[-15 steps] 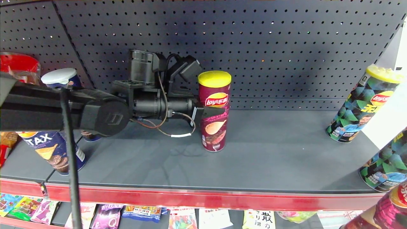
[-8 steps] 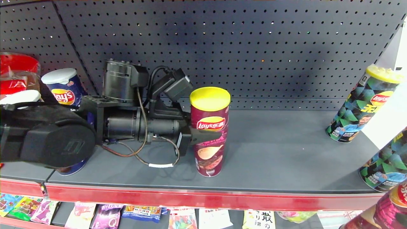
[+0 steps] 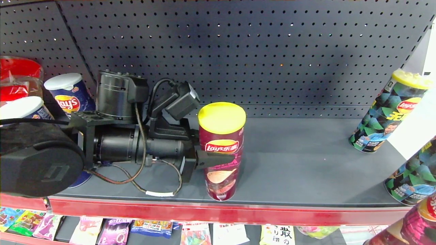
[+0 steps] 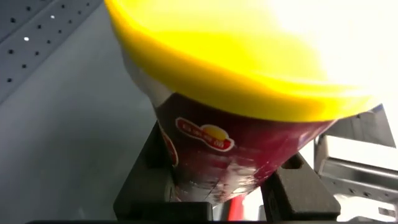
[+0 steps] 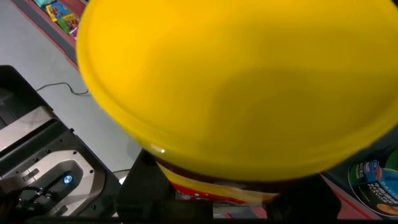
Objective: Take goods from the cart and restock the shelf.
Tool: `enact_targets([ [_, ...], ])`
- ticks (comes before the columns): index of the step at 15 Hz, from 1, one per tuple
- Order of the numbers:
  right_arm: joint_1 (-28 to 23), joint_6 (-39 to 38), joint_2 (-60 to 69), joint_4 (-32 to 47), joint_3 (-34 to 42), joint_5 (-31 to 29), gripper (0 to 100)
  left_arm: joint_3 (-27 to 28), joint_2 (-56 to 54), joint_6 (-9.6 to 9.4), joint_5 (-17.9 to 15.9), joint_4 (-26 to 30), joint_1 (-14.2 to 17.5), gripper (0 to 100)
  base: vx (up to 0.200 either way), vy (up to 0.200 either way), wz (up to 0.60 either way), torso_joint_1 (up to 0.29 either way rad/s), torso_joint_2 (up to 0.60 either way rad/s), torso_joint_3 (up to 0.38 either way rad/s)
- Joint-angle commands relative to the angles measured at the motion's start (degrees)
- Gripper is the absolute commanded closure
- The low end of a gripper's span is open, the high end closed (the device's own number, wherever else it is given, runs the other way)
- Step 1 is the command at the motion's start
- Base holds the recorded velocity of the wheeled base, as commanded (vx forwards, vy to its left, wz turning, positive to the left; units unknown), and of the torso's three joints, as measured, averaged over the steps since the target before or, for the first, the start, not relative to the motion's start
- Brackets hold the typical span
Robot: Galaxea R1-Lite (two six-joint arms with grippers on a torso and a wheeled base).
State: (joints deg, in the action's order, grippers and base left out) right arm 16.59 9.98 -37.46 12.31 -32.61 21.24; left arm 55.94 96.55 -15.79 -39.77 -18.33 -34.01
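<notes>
In the left gripper [image 3: 221,153] sits an upright maroon can [image 3: 221,136], yellow-lidded.

Grey shelf [image 3: 289,163] with chip canisters [image 3: 388,112] at both ends

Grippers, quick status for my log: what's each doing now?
Left gripper: closed on the maroon can.
Right gripper: closed on a second yellow-lidded can.

Left tool [image 3: 226,156]: far finger lost behind the maroon can [image 3: 221,149]. Blue can [image 3: 24,106] half buried behind the left arm [image 3: 41,163]. In the corner, the second maroon can [image 3: 414,223] is cut by the edge; from the right wrist, its yellow lid [image 5: 236,87] hides the body.
</notes>
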Motion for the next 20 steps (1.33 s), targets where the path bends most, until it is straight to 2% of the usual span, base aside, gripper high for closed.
enact_targets([
  [1, 0.0, 0.0, 0.0, 0.0, -0.1, 0.0, 100, -1.5, -0.9, -0.3, 0.0, 0.1, 0.0, 100, 0.0, 0.0, 0.0, 0.0, 0.0, 0.0],
  [2, 0.0, 0.0, 0.0, 0.0, -0.1, 0.0, 100, -1.9, -0.9, -1.88, -0.8, 0.1, 0.1, 100, 0.0, 0.0, 0.0, 0.0, 0.0, 0.0],
  [3, 0.0, 0.0, 0.0, 0.0, 0.0, 0.0, 100, -1.9, -0.9, -2.32, -1.5, 0.1, 0.1, 100, 0.0, 0.0, 0.0, 0.0, 0.0, 0.0],
  [10, 0.0, 0.0, 0.0, 0.0, -0.2, -0.5, 100, -1.8, -0.4, -2.49, -1.1, -0.4, 0.1, 100, 0.0, 0.0, 0.0, 0.0, 0.0, 0.0],
  [11, 0.0, 0.0, 0.1, 0.0, -0.1, -0.7, 100, -2.1, -0.3, -2.58, -1.1, -0.6, 0.1, 0, 0.0, 0.0, 0.0, 0.0, 0.0, 0.0],
  [17, 0.0, 0.0, 0.2, 0.0, 0.0, -0.8, 100, -2.3, -1.0, -2.32, -0.6, -0.8, 0.4, 0, 0.0, 0.0, 0.0, 0.0, 0.0, 0.0],
  [20, 0.0, 0.0, -0.2, 0.0, 0.2, -0.9, 100, -6.1, -4.6, -2.41, -0.5, -0.8, 2.8, 0, 0.0, 0.0, 0.0, 0.0, 0.0, 0.0],
])
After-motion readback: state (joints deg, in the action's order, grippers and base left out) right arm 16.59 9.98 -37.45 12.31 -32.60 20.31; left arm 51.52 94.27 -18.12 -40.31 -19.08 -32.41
